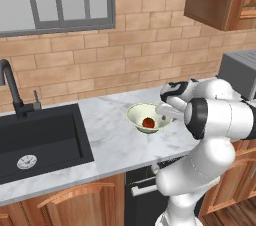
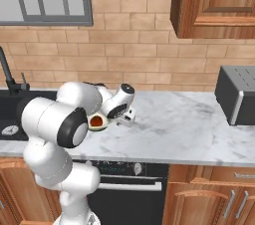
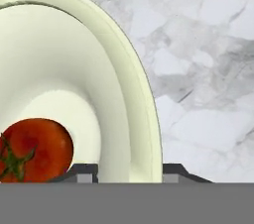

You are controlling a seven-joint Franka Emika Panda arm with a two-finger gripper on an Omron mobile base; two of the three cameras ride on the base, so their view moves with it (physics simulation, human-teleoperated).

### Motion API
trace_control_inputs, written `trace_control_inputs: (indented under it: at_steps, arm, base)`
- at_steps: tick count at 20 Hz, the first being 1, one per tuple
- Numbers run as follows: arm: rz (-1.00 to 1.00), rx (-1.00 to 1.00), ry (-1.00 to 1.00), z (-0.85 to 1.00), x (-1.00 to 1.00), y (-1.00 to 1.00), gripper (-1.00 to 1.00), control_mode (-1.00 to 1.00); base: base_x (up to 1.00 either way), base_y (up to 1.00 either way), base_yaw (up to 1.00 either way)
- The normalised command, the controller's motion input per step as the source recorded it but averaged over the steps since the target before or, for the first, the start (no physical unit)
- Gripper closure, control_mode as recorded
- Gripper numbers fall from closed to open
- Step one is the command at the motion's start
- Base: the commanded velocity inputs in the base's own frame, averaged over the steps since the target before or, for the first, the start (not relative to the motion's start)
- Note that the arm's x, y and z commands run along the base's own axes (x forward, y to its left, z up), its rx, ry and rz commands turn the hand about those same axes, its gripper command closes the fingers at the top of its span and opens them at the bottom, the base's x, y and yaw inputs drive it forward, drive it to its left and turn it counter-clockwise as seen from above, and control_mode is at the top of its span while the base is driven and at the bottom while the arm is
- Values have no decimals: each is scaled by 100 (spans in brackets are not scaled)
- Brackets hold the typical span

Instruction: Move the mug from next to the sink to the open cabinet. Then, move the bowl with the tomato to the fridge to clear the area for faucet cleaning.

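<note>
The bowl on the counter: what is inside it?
Inside the bowl lies one red tomato with a green stem. The gripper straddles the rim; the arm covers the bowl's right edge.

From behind on the right you see the arm (image 2: 64,119) bent low over the marble counter (image 2: 184,129), its hand at the bowl (image 2: 99,124), where the tomato (image 2: 97,119) peeks out. The fingers are visible. A grey toaster oven (image 2: 238,94) sits far right, and the black faucet (image 2: 7,77) stands far left.
</note>
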Motion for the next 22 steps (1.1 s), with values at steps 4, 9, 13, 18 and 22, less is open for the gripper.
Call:
trace_control_inputs:
  at_steps: [4, 9, 13, 18, 22]
  arm:
    - [-1, 3, -14, 56, -15, 0, 100, -100]
    - [-11, 9, -30, 100, -31, 0, 100, -100]
    - [-19, 18, -28, 100, -46, 0, 100, -100]
    - [-27, 29, -17, 95, -51, -1, 100, -100]
    - [-19, 28, -4, 62, -39, 0, 100, -100]
  base:
    - [0, 0, 0]
    - [0, 0, 0]
    - [0, 0, 0]
    - [0, 0, 0]
    - [0, 0, 0]
